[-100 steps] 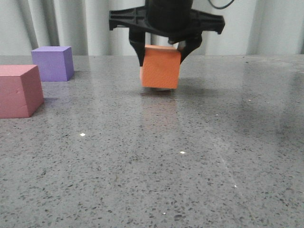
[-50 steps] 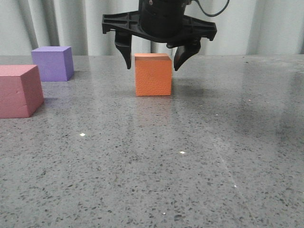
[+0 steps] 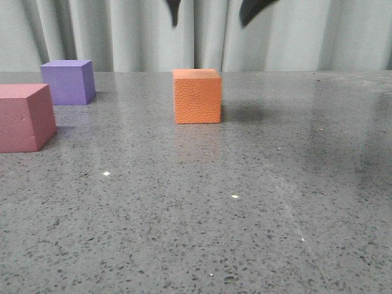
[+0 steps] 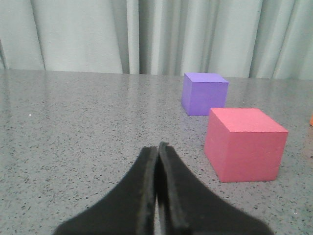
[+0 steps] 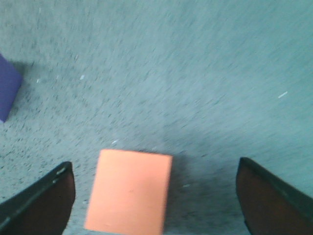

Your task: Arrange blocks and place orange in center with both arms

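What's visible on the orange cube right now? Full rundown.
The orange cube is a matte, foam-looking block with a pebbled front face and a paler top. It sits flat and upright on the grey speckled table, casting a soft shadow to its right. Nothing touches it: the right tool hangs open above it, fingers spread well clear on either side. The right wrist view shows its top face, blurred.

Table (image 3: 257, 202): grey speckled stone, glossy.
Orange cube (image 3: 197, 96): sits flat, centre, far half.
Purple cube (image 3: 68, 81): far left.
Pinkish-red cube (image 3: 24, 116): left edge, nearer.
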Tool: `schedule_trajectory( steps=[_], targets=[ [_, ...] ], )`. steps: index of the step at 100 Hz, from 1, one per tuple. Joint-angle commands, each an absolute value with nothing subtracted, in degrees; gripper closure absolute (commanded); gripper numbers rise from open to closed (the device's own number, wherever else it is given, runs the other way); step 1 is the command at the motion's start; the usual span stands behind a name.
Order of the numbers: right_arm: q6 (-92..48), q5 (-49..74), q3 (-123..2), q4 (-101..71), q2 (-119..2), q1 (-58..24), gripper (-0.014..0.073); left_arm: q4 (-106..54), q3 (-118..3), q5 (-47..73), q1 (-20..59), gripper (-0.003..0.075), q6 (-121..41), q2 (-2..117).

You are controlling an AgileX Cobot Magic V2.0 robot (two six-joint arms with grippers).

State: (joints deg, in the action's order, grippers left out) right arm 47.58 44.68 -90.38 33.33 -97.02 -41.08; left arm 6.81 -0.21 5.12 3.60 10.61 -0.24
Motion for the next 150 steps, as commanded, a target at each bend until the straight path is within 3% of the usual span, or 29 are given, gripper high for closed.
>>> schedule_trajectory(
  steps=[1,35,42,51,69,97,150],
  targets=[
    [44.8,45.2,-92.0,38.8,-90.7,-41.0,-0.0060,6.5,2.9,1.0,4.0,0.0739,10.7,-2.1],
    [43.4,42.7,-74.7,42.7,-72.0,-40.1,-0.0058,6.5,2.9,1.0,4.0,0.0739,10.7,-2.1],
    [43.5,42.8,-70.1,42.8,-67.4,-40.1,-0.0015,6.5,2.9,1.0,4.0,0.0739,10.7,-2.1],
    [43.5,43.9,-65.1,42.8,-61.7,-40.1,0.0141,6.5,2.9,1.0,4.0,0.0739,10.7,-2.1],
    [43.6,47.3,-58.4,42.8,-52.1,-40.1,0.0663,6.5,2.9,1.0,4.0,0.0739,10.7,-2.1],
    [43.6,48.1,-55.1,42.8,-44.4,-40.1,0.0661,6.5,2.9,1.0,4.0,0.0739,10.7,-2.1],
    [43.6,47.1,-52.9,42.8,-43.5,-40.1,0.0661,6.5,2.9,1.0,4.0,0.0739,10.7,-2.1]
  ],
)
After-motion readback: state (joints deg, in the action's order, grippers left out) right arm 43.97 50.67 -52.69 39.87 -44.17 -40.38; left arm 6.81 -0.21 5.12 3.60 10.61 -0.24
